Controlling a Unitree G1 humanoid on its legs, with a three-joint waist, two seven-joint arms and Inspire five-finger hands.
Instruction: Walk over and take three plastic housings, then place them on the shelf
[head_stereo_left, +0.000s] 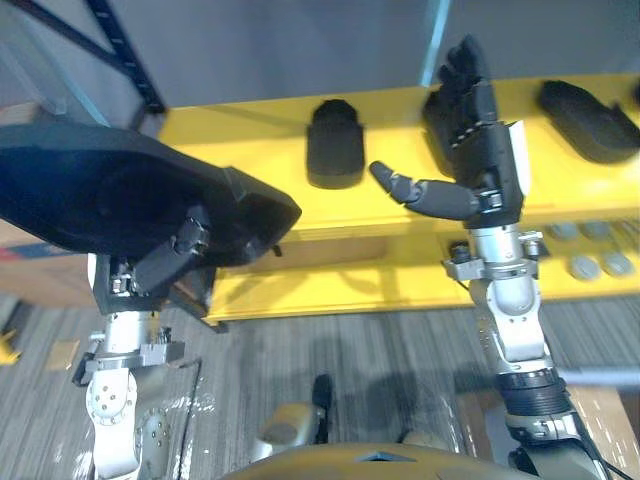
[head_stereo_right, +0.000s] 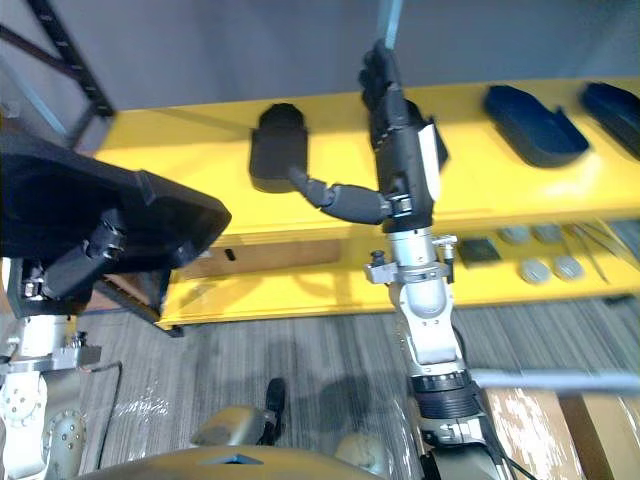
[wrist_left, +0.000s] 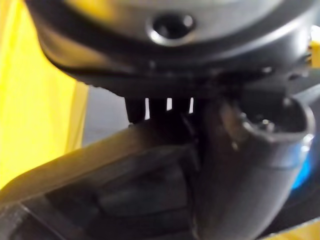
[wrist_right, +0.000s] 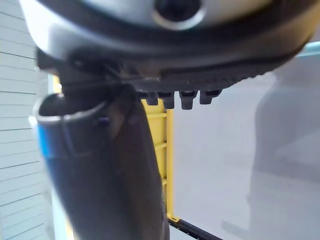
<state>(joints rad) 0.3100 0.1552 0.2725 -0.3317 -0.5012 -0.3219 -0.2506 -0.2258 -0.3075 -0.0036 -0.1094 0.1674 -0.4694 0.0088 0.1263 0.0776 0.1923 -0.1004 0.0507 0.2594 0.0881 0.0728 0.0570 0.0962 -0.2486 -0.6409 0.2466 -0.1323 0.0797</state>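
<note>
My left hand (head_stereo_left: 170, 258) has its fingers and thumb clamped on a big black housing (head_stereo_left: 100, 190), held up off the left end of the yellow shelf (head_stereo_left: 390, 215). My right hand (head_stereo_left: 480, 120) is empty, fingers straight up and thumb poking out sideways, right in front of the shelf. A middle housing (head_stereo_left: 335, 140) and a right housing (head_stereo_left: 590, 120) are lying on the shelf, well apart.
</note>
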